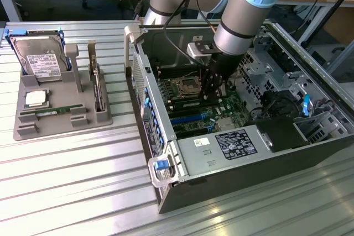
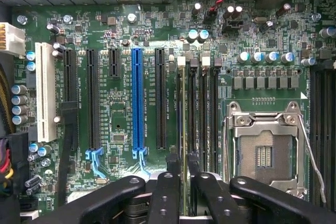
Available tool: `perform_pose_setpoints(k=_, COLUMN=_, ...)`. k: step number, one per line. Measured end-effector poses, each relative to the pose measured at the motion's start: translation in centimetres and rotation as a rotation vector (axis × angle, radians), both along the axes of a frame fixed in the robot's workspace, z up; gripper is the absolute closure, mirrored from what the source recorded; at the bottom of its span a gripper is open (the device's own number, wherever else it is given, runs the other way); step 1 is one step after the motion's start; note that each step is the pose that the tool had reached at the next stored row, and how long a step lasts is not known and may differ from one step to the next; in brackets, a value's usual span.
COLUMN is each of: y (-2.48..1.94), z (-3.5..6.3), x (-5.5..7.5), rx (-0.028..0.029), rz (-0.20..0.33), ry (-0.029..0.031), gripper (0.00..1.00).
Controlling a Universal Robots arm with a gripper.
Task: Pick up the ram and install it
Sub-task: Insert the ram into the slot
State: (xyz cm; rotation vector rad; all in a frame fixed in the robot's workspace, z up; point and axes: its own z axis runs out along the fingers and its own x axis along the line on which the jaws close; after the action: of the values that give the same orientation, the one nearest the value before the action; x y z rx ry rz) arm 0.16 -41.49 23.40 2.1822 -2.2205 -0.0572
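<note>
On the exterior view's left, a grey fixture tray (image 1: 83,122) on the slatted table (image 1: 66,181), shaped to keep each part in its own pocket: silver hard drive (image 1: 37,62) propped at the back, square CPU chip (image 1: 35,99) flat in front of it, a spare green memory stick (image 1: 52,111) lying lengthwise in its groove, easy to reach from above. Further right, the open computer case (image 1: 182,192) laid on its side, so that the motherboard (image 1: 191,117) faces up toward the arm. Over the board's memory slots, beside the empty CPU socket (image 1: 183,88), the gripper (image 1: 212,93) pointing straight down. Through the wrist view, the ram (image 2: 182,119) on edge in its slot, just beside the long black expansion slots and lined up with the gripper (image 2: 182,162). Fingers (image 2: 171,182) parted a little, one on each side of the stick's top edge, apparently not pinching it; probably seated, though the slot's end latches too hidden to confirm. At the exterior view's right, drive cages and cabling.
</note>
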Motion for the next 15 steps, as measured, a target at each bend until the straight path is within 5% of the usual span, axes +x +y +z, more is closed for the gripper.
perform_pose_setpoints(k=4, y=0.1, z=0.66, x=-0.4, rx=-0.0004, rz=0.0, ry=-0.0038, gripper=0.8)
perform_pose_setpoints(k=6, y=0.11, z=0.71, x=-0.3, rx=-0.0003, rz=0.0, ry=-0.004, gripper=0.9)
perform_pose_setpoints(k=9, y=0.03, z=0.73, x=1.6, rx=-0.0005, rz=0.0, ry=0.0102, gripper=0.9)
perform_pose_setpoints(k=11, y=-0.06, z=0.72, x=3.9, rx=-0.0005, rz=0.0, ry=0.0277, gripper=0.9)
perform_pose_setpoints(k=15, y=-0.15, z=0.72, x=6.2, rx=-0.0005, rz=0.0, ry=0.0426, gripper=0.9)
